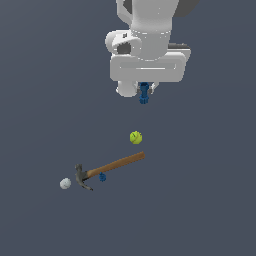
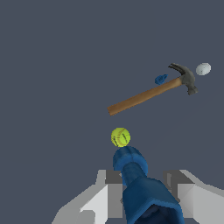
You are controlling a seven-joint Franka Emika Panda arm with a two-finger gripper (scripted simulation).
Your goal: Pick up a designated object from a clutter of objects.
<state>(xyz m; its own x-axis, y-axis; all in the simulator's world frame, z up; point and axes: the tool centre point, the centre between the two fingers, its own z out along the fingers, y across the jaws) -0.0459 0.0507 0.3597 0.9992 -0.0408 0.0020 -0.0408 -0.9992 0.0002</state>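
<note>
My gripper (image 1: 144, 90) is shut on the dark blue bolt-like piece (image 1: 144, 93) and holds it well above the surface; the piece hangs below the white hand. In the wrist view the bolt (image 2: 135, 175) fills the space between the two fingers (image 2: 105, 197), its collar end pointing away from the camera. Below lie the yellow-green ball (image 1: 135, 137), the wooden-handled claw hammer (image 1: 112, 166), the squat brighter blue piece (image 1: 102, 177) beside the handle, and the small white ball (image 1: 65, 183) by the hammer head. The ball also shows in the wrist view (image 2: 120, 137).
The hammer (image 2: 151, 92), the brighter blue piece (image 2: 160, 79) and the white ball (image 2: 203, 68) show in the wrist view too. All rest on a plain dark grey surface (image 1: 200, 200).
</note>
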